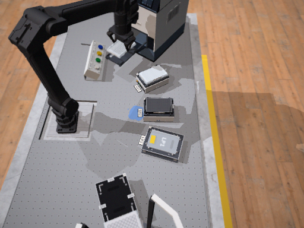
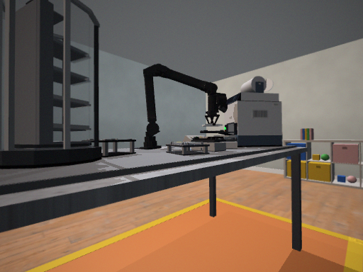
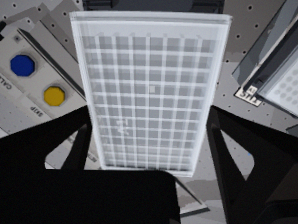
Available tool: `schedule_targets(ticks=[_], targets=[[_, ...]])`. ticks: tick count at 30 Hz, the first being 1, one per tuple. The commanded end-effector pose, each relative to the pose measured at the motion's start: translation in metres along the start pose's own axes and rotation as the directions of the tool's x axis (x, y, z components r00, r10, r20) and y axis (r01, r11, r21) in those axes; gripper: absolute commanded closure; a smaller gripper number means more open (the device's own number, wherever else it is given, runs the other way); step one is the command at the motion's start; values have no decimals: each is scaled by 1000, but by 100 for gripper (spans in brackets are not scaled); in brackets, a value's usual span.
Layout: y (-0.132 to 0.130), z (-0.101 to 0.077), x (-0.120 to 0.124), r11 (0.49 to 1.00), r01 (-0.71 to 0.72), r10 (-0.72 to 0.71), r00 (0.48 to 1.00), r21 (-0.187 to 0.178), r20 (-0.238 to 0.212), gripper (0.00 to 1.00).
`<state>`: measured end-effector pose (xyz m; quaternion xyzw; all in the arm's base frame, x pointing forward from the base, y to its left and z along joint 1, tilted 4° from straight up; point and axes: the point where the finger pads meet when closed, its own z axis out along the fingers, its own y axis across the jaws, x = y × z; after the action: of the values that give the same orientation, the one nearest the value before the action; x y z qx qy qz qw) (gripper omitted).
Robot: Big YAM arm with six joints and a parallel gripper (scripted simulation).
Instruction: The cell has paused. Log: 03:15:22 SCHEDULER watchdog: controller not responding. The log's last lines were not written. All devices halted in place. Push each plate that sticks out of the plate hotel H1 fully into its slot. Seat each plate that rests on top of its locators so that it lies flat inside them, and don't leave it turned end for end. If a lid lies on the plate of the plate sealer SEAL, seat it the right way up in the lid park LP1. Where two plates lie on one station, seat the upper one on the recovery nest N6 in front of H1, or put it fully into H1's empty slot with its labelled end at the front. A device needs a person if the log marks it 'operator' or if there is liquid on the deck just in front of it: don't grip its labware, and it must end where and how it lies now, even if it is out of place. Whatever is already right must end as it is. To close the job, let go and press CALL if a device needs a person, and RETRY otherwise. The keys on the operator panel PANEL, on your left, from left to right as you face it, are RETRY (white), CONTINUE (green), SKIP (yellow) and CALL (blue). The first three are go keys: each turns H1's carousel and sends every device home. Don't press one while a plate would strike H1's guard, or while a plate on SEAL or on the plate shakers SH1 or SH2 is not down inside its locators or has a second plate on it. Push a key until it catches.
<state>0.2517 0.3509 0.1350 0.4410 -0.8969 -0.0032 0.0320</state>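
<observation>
My gripper is shut on a translucent white gridded plate, across its width. The plate is level, above the dark sealer tray, with a gap under it in the exterior view. The panel has white, green, yellow and blue keys. A white plate lies on SH1. SH2 bears a dark plate, with blue liquid in front. LP1 shows a clear sheet with a yellow patch. Whether other labware lies under the held plate is hidden.
The tall sealer housing stands close beside the gripper. Black nests stand in front of the hotel H1, with a white plate at the bottom edge in the top view. H1's shelves are seen from the side.
</observation>
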Motion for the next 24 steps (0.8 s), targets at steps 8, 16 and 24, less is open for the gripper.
schedule_targets(ticks=[8, 16, 24], targets=[[2, -3, 2, 1000, 6, -6, 1000, 0, 17, 18], [1, -10, -7, 1000, 2, -2, 1000, -1, 29, 18], [1, -10, -7, 1000, 2, -2, 1000, -1, 29, 18]])
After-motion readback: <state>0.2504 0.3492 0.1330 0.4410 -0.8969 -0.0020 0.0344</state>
